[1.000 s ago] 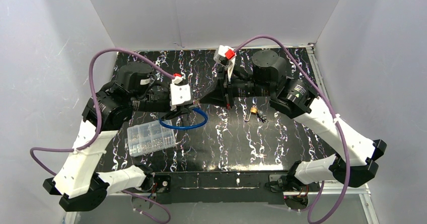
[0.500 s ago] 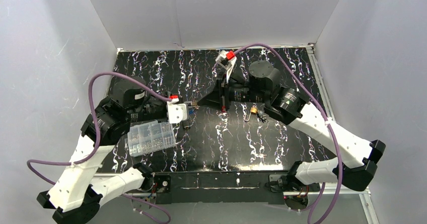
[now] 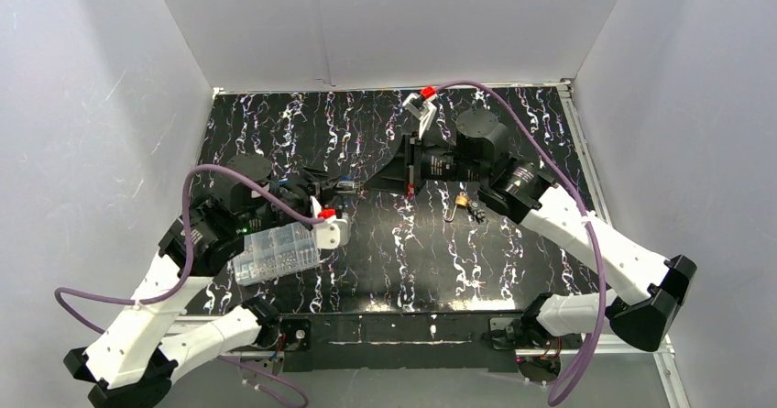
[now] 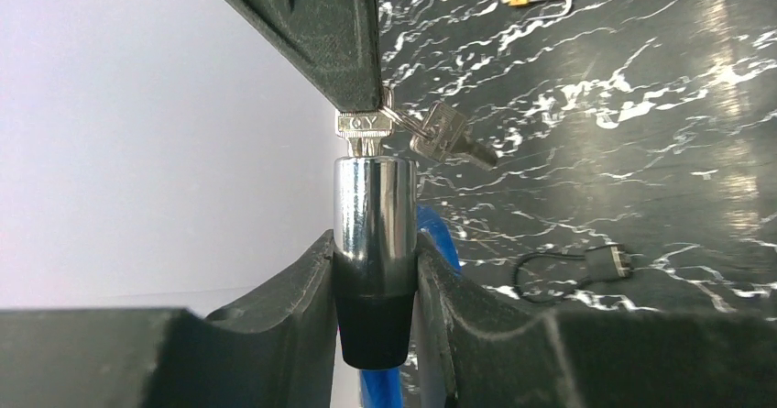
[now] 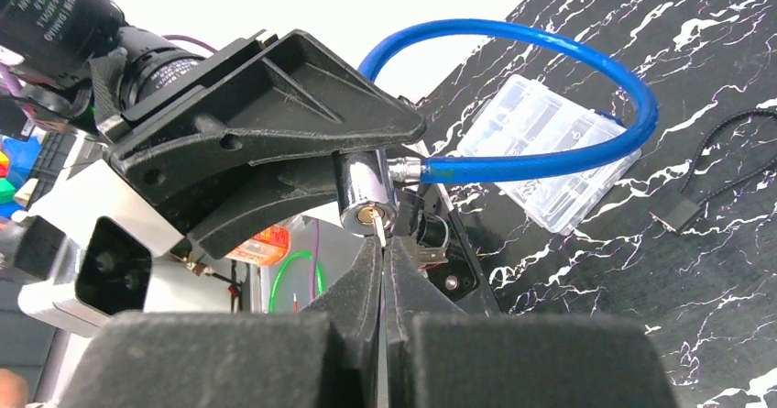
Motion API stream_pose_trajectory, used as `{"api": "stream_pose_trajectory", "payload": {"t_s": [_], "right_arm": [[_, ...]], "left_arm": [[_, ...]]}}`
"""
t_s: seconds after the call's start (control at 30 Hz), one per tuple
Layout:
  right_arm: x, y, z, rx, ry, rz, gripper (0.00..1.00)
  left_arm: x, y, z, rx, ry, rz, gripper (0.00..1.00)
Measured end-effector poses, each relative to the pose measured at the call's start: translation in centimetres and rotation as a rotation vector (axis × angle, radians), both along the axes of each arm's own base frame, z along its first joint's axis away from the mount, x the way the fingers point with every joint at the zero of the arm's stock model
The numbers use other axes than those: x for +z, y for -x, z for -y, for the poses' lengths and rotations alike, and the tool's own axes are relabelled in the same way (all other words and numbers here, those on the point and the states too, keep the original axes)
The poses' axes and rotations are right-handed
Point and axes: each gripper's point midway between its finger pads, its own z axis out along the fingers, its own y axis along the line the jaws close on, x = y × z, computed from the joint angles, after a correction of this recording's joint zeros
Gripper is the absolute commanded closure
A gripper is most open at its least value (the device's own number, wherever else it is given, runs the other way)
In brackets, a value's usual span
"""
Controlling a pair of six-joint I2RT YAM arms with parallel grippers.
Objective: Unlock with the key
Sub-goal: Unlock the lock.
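My left gripper [image 4: 374, 275] is shut on the chrome cylinder of the cable lock [image 4: 374, 211], held above the table. Its blue cable [image 5: 559, 82] loops up behind it. My right gripper [image 5: 382, 248] is shut on the key [image 5: 378, 227], whose blade sits in the brass keyhole on the cylinder's end face [image 5: 365, 208]. The key's head [image 4: 364, 124] shows against the right finger [image 4: 321, 23], with a spare key [image 4: 449, 137] hanging from its ring. In the top view the two grippers meet tip to tip at the lock [image 3: 348, 186].
A clear plastic parts box [image 3: 273, 252] lies at the front left under the left arm. A small brass padlock [image 3: 461, 204] lies right of centre. A thin black cord with a connector [image 4: 596, 261] lies on the marbled table [image 3: 412, 261].
The left wrist has rolled over and its arm has drawn toward the near side. The blue cable loop has mostly gone out of sight in the top view. The right gripper has stayed at the lock's end.
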Motion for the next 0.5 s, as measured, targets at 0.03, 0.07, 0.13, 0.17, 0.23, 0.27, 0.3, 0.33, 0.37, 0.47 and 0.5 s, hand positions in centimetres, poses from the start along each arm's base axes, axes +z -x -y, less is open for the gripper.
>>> {"api": "stream_pose_trajectory", "payload": {"t_s": [0.03, 0.07, 0.13, 0.17, 0.23, 0.27, 0.3, 0.33, 0.37, 0.47, 0.5], "right_arm": [[0.1, 0.0, 0.0, 0.002, -0.002, -0.007, 0.99], [0.1, 0.1, 0.1, 0.005, -0.005, -0.011, 0.99], [0.2, 0.1, 0.1, 0.008, -0.008, -0.022, 0.99], [0.2, 0.1, 0.1, 0.008, -0.009, -0.029, 0.99], [0.3, 0.0, 0.2, 0.004, -0.013, -0.045, 0.99], [0.3, -0.2, 0.3, 0.000, -0.015, -0.057, 0.99], [0.4, -0.4, 0.4, -0.003, -0.019, -0.071, 0.99], [0.5, -0.6, 0.5, -0.007, -0.029, -0.087, 0.99], [0.6, -0.7, 0.6, -0.009, -0.043, -0.103, 0.99], [0.9, -1.2, 0.9, -0.004, -0.081, -0.156, 0.99], [1.0, -1.3, 1.0, 0.000, -0.091, -0.176, 0.99]], "left_arm": [[0.1, -0.1, 0.1, -0.003, -0.002, 0.025, 1.00], [0.2, -0.2, 0.1, -0.005, -0.004, 0.051, 1.00], [0.3, -0.4, 0.2, -0.010, -0.012, 0.106, 1.00], [0.3, -0.5, 0.3, -0.011, -0.015, 0.134, 1.00], [0.4, -0.8, 0.4, -0.013, -0.020, 0.185, 1.00], [0.5, -1.0, 0.5, -0.012, -0.022, 0.210, 1.00], [0.6, -1.2, 0.5, -0.013, -0.024, 0.232, 1.00], [0.8, -1.3, 0.6, -0.011, -0.026, 0.252, 1.00], [1.0, -1.5, 0.7, -0.010, -0.027, 0.269, 1.00], [1.4, -1.9, 0.9, -0.011, -0.027, 0.298, 1.00], [1.5, -2.0, 1.0, -0.010, -0.026, 0.305, 1.00]]}}
